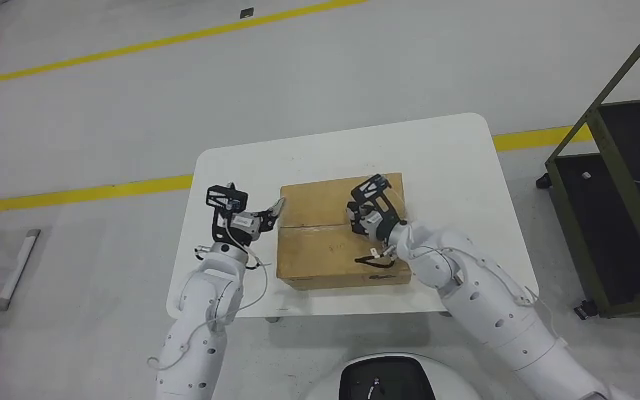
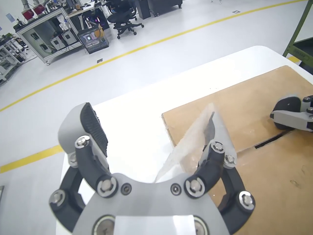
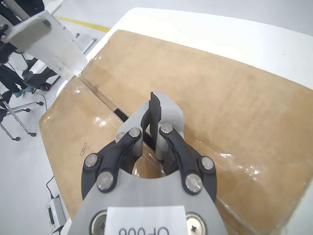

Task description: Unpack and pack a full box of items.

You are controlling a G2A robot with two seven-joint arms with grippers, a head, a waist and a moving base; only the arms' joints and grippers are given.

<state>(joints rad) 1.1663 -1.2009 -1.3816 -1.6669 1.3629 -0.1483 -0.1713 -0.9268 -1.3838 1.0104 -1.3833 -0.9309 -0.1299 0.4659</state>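
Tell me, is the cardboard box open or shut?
Shut. Both top flaps of the cardboard box lie flat and meet along the middle seam, with just a thin dark gap there.

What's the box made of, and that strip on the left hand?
Box: brown cardboard, matte, with glossy patches that look like clear tape. Strip: thin and translucent, probably clear plastic tape, stuck along one finger of the open left hand.

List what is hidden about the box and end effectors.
What the box holds: closed flaps cover it in every view.
Whether the right end effector pinches anything: right wrist view, its own fingers hide the tips.
Near end of the clear strip: left wrist view, the left end effector covers it.
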